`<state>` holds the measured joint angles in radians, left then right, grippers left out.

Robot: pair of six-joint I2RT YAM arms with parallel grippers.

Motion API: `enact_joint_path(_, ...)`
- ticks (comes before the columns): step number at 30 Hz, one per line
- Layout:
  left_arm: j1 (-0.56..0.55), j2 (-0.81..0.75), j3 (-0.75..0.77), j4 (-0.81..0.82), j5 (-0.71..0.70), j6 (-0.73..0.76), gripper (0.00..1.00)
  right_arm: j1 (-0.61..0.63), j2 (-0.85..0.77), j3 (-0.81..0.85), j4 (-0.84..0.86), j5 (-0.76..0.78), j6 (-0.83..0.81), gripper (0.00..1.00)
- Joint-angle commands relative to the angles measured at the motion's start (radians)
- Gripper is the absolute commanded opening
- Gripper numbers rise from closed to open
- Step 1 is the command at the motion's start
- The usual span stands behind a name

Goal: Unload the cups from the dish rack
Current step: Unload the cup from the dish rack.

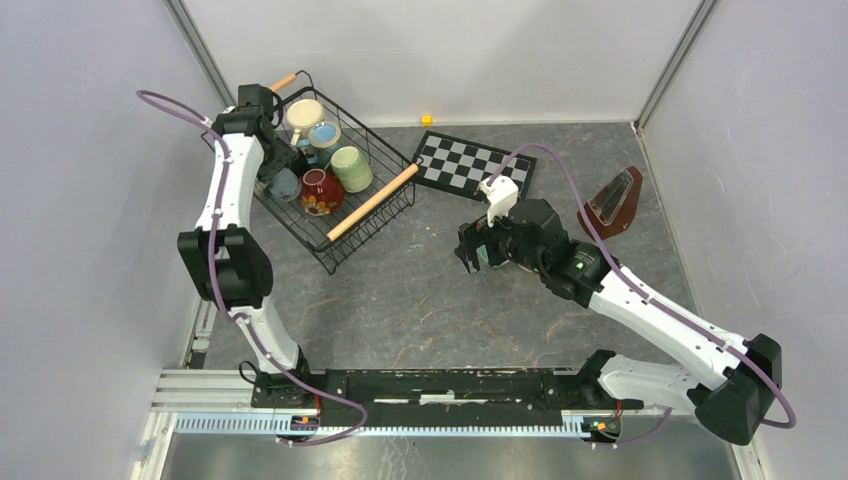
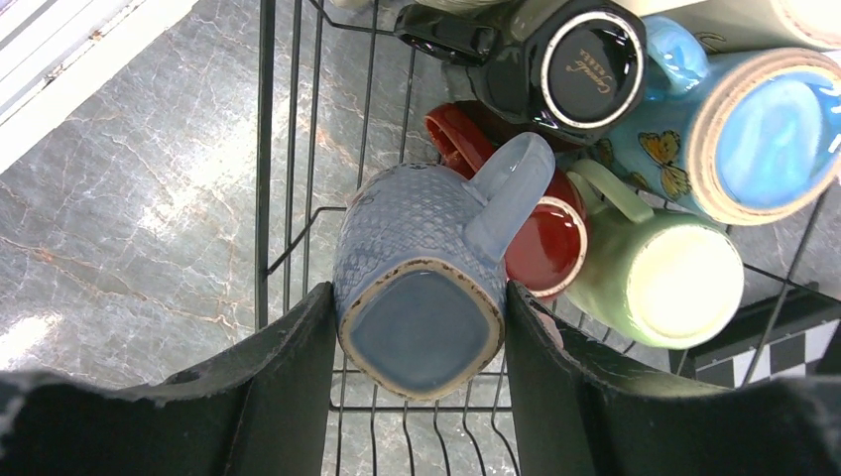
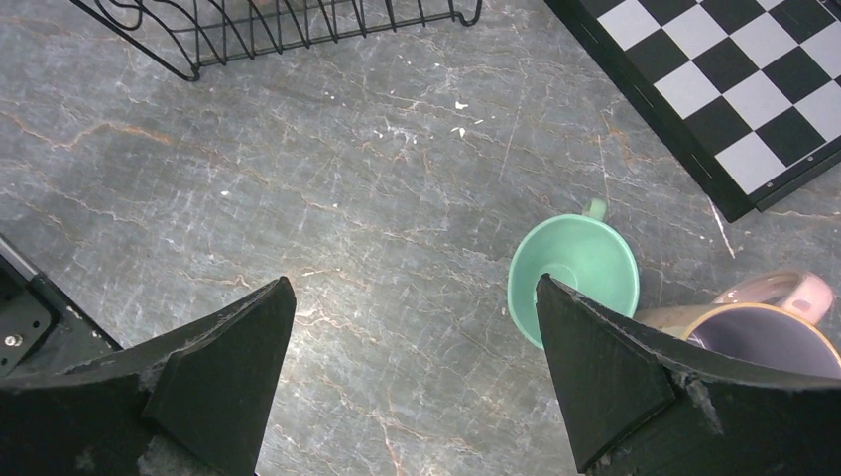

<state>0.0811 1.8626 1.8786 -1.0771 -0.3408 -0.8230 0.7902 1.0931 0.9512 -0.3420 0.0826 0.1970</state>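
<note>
At the far left corner of the tabletop the dish rack [image 1: 372, 203] sits askew, and the left gripper [image 2: 420, 297] reaches down into its left side, clamped on a blue-grey cup [image 2: 417, 238], one pad pressed to each flank close to the base. The cup's base faces the wrist and its mouth points away, down into the rack, so its long axis runs in line with the fingers. Its handle sticks out toward the middle of the rack and overlaps the rim of a red cup [image 2: 540, 243]. A light green cup [image 2: 660, 278], a butterfly-painted blue cup [image 2: 734, 129] and a black cup [image 2: 585, 64] crowd just beyond.

The step in hand looks like the lift-out. Since the grip sits low on a glazed wall, the pull should go straight back along the cup's axis, slowly, until the handle clears the red cup and the wire wall. Only then should it swing toward the middle of the tabletop.

There the right gripper [image 3: 415, 288] hovers with its claw spread wide and empty, above a teal cup [image 3: 573, 278] and a pinkish cup [image 3: 769, 332] standing mouth up near the checkered board [image 3: 734, 89]
</note>
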Motion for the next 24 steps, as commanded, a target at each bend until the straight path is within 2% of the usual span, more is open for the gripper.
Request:
enact_joint_path(1,-0.012,-0.096,0.023,0.011,0.035,0.059,0.02,0.004,-0.006,0.031,0.074,-0.015,0.041,0.98)
enact_joint_path(17,-0.070,-0.183,0.062,0.004,0.176,0.078,0.02,-0.001,0.061,0.093,0.196,-0.052,0.108,0.98)
enact_joint_path(24,-0.128,-0.192,0.152,-0.023,0.250,0.078,0.02,-0.051,0.098,0.104,0.298,-0.165,0.153,0.98)
